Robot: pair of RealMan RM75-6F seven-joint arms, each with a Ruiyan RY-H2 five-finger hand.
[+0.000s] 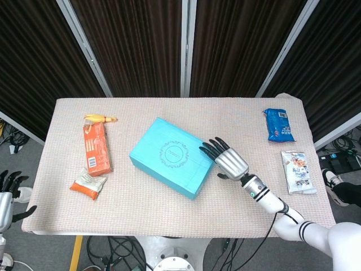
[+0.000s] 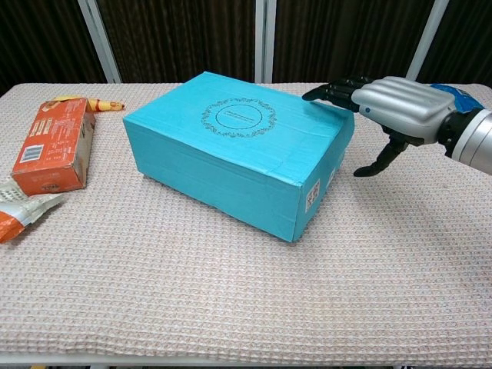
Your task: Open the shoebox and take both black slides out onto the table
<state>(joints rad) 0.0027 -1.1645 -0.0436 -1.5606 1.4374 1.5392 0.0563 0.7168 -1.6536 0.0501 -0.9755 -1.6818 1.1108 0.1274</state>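
The turquoise shoebox point(image 1: 171, 156) point(image 2: 238, 150) lies shut and turned at an angle in the middle of the table, its lid printed with a round emblem. No black slides show; the lid hides the inside. My right hand point(image 1: 227, 161) point(image 2: 388, 108) hovers by the box's right end, fingers spread over the lid's corner, thumb hanging below, holding nothing. My left hand point(image 1: 8, 195) is off the table's left front corner, fingers apart and empty.
An orange carton point(image 1: 96, 148) point(image 2: 55, 144), a yellow item point(image 1: 100, 118) and an orange-white packet point(image 1: 88, 184) lie at the left. A blue snack bag point(image 1: 278, 125) and a pale snack bag point(image 1: 298, 171) lie at the right edge.
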